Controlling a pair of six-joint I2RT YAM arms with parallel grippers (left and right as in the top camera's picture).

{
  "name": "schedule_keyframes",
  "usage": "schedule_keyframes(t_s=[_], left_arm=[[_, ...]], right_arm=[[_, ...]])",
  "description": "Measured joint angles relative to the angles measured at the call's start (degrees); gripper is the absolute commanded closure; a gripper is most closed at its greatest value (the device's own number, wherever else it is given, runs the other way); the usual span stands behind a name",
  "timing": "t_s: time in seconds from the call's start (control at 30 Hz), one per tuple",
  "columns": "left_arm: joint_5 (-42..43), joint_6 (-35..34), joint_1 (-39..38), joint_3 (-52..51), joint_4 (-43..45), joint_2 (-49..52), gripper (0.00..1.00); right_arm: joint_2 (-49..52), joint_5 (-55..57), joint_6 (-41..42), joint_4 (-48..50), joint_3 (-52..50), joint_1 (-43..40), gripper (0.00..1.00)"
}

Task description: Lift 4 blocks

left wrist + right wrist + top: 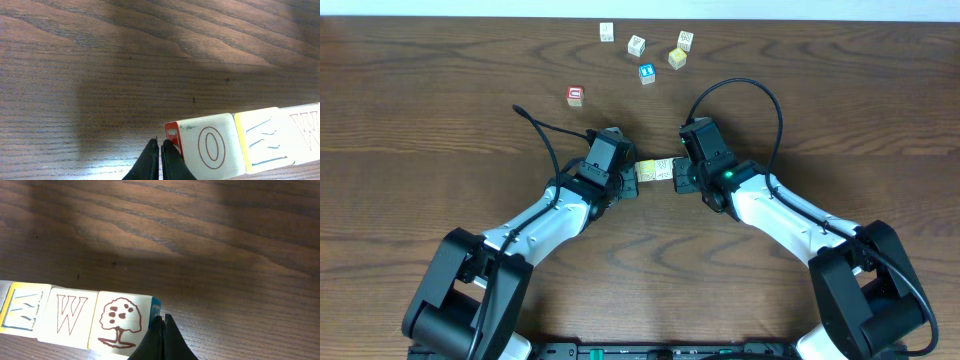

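Note:
Four blocks [655, 169] form one tight row at mid-table, squeezed end to end between my two grippers. In the left wrist view the row starts with a cream O block [210, 147] with a red side, then a yellow-edged block [262, 140] and a W block [306, 127]. My left gripper [160, 145] is shut and empty, its tip pressed against the O block's red end. From the right wrist I see the tree block [120, 320], the W block [69, 315] and the yellow-edged block [22, 310]. My right gripper [161, 320] is shut and empty, pressed on the tree block's blue end. I cannot tell whether the row is off the table.
Loose cubes lie at the far side: a red-faced cube [575, 96], a blue-faced cube [646, 73], a pale yellow cube [677, 58] and three white cubes [636, 45]. Both arms reach in from the near edge, left gripper [632, 179] and right gripper [677, 178].

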Motion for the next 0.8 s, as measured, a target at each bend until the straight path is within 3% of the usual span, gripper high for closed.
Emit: schedule_keyframes(t_s=[0.8], left_arm=[[0.6, -0.9, 0.0, -0.1, 0.7, 1.8, 0.93]], right_arm=[[3.5, 0.7, -0.1, 1.7, 0.0, 0.0, 0.99]])
